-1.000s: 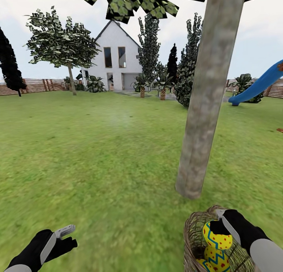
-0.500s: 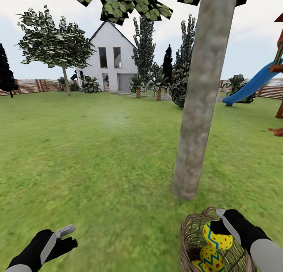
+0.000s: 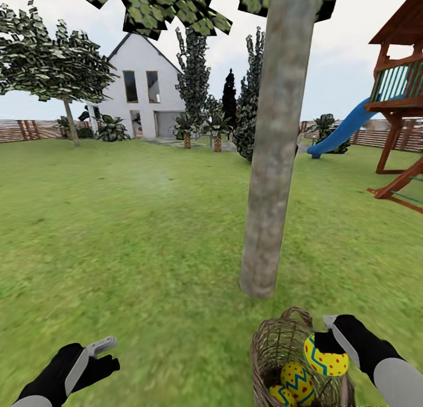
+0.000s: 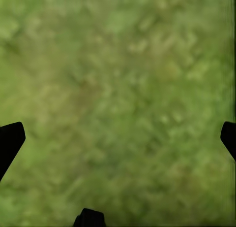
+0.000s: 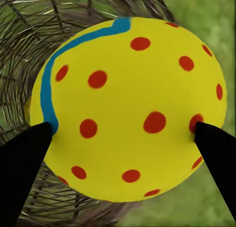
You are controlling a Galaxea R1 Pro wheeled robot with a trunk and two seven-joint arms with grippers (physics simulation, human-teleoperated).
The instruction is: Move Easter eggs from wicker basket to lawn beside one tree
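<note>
A brown wicker basket (image 3: 276,345) stands on the lawn (image 3: 135,236) just in front of the grey-brown tree trunk (image 3: 270,160). Two yellow Easter eggs (image 3: 296,380) with blue zigzags lie inside it. Above the basket's rim my right gripper (image 3: 325,336) is shut on another Easter egg (image 3: 324,360). In the right wrist view this egg (image 5: 130,109) sits between the two dark fingertips (image 5: 22,158), with the basket (image 5: 44,35) behind it. My left gripper (image 3: 101,348) hangs open over bare grass (image 4: 118,99) at the lower left.
A wooden play tower (image 3: 399,101) with a blue slide (image 3: 341,133) stands at the right. Far back are a white house (image 3: 138,89), a fence (image 3: 23,130), cypresses and another leafy tree (image 3: 59,66). Open grass stretches left of the trunk.
The whole view has swung right, bringing the play tower in. The held egg has come up and toward the basket's right rim, and the same two eggs still show inside. The left gripper is unchanged.
</note>
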